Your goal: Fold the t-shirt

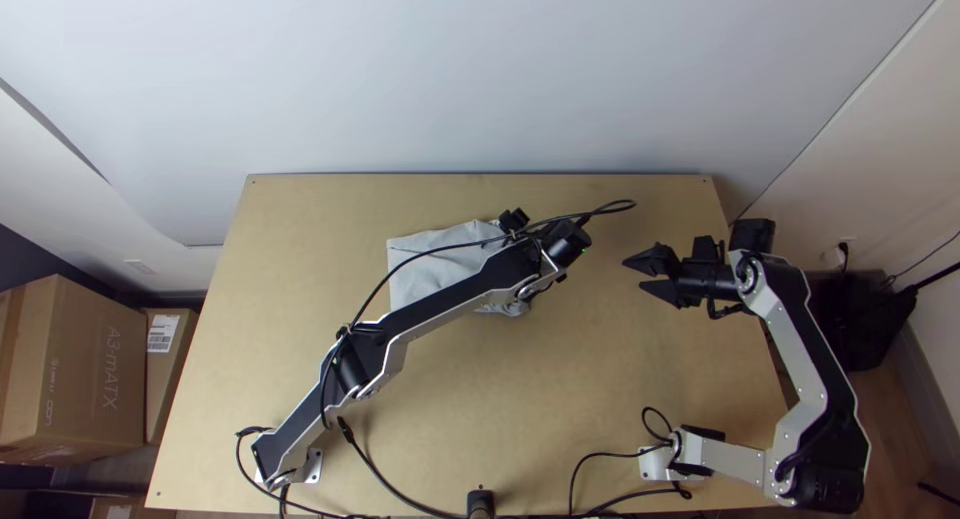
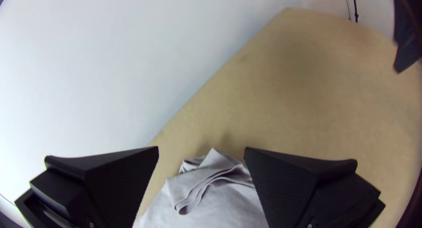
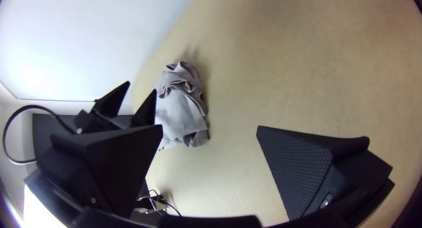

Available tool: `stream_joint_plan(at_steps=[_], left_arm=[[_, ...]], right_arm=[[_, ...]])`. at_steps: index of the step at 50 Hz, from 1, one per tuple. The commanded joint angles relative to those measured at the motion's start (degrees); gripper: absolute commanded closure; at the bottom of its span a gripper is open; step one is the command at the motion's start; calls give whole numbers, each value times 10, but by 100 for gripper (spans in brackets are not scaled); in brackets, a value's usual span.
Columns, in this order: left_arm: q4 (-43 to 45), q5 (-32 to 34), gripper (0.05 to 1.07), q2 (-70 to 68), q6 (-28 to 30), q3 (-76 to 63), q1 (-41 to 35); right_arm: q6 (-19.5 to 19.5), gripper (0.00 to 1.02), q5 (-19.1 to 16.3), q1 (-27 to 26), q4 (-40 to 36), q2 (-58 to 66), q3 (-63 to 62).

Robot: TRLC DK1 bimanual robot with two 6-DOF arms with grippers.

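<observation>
A light grey t-shirt [image 1: 432,273] lies as a compact bundle on the table's back half, partly hidden by the left arm. Over its right part is my left gripper [image 1: 513,220]. Farther right, my right gripper [image 1: 637,276] points left above the table, apart from the cloth. In the left wrist view, the left gripper [image 2: 201,149] stands open above the shirt [image 2: 220,208], whose end shows layered, rumpled folds. The right wrist view has the right gripper [image 3: 210,127] open with nothing between its fingers, and the shirt [image 3: 178,111] with bunched edges beyond them.
The wooden table [image 1: 480,389] has bare surface in front of the shirt and between the two grippers. Black cables [image 1: 390,484] run along its near edge. A pale wall [image 1: 480,79] rises behind it, and cardboard boxes [image 1: 85,369] stand off its left side.
</observation>
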Motion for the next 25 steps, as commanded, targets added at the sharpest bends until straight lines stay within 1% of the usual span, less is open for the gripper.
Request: stream_joint_plan(at_steps=[1, 6, 8, 12, 16, 18, 19, 20, 22, 23, 25], left_arm=[[10, -9, 9, -62, 19, 15, -1], [12, -8, 9, -106, 19, 15, 9], [13, -8, 9, -127, 19, 15, 16], [13, -8, 9, -166, 19, 15, 38], [13, -8, 9, -209, 18, 13, 65], [11, -7, 9, -228, 13, 11, 80], [10, -7, 9, -237, 13, 9, 88], [8, -7, 9, -246, 13, 6, 95], [3, -7, 9, -267, 6, 0, 110], [-3, -7, 9, -276, 2, 0, 118], [-18, -7, 9, -291, -6, 0, 135]], right_arm=[[-4, 4, 6, 33, 13, 54, 19], [-3, 4, 23, 72, 28, 97, 50], [2, 4, 35, 90, 37, 111, 64], [11, 4, 65, 141, 48, 135, 95], [28, 4, 75, 194, 48, 161, 131], [34, 4, 91, 222, 48, 174, 150], [34, 4, 101, 233, 48, 179, 157], [34, 4, 120, 251, 48, 186, 170], [31, 4, 162, 278, 50, 196, 186], [25, 4, 190, 297, 53, 202, 195], [13, 4, 232, 325, 54, 213, 213]])
